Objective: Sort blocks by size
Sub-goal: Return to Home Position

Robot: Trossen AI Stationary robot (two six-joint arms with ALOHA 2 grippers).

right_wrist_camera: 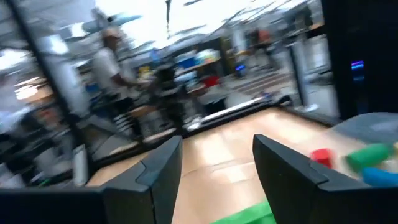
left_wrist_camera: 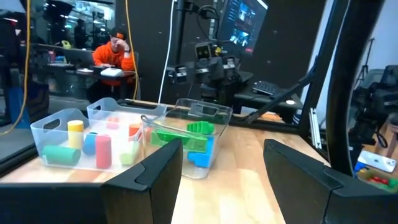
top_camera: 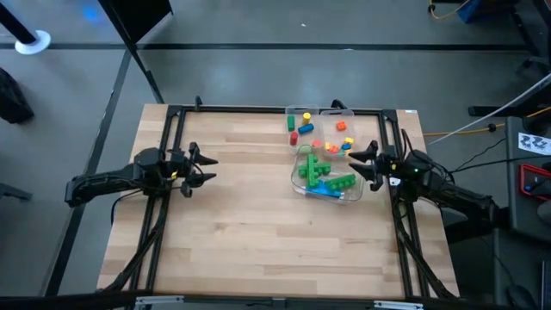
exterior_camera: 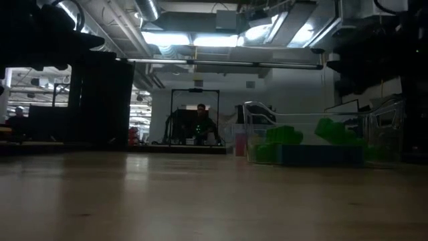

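From above, your left end effector (top_camera: pixel 203 167) hangs over the counter (top_camera: pixel 250 232) near its 9 o'clock edge, fingers spread and empty. Your right end effector (top_camera: pixel 359 164) is on the 3 o'clock side, fingers also apart and holding nothing, just beside the clear bins (top_camera: pixel 298 182). All the blocks (top_camera: pixel 320 170) lie in those bins, around 1 o'clock on the counter. Small pieces (top_camera: pixel 342 126) of mixed colours lie in the far right bin and big green bricks in the near one. There, a green bar (top_camera: pixel 342 182) has its long axis roughly 3 to 9 o'clock, above a blue brick (top_camera: pixel 327 192).

At counter level you see green bricks stacked on the blue one inside the near bin, with a person (exterior_camera: pixel 200 120) far behind.

Past the left wrist's parted fingers, a yellow cylinder (left_wrist_camera: pixel 75 128) stands upright and a green cylinder (left_wrist_camera: pixel 61 154) lies on its side. The text on a monitor (left_wrist_camera: pixel 244 28) is too small to read.

The right wrist view is blurred. Its fingers stand apart, with red, green and blue pieces beyond.
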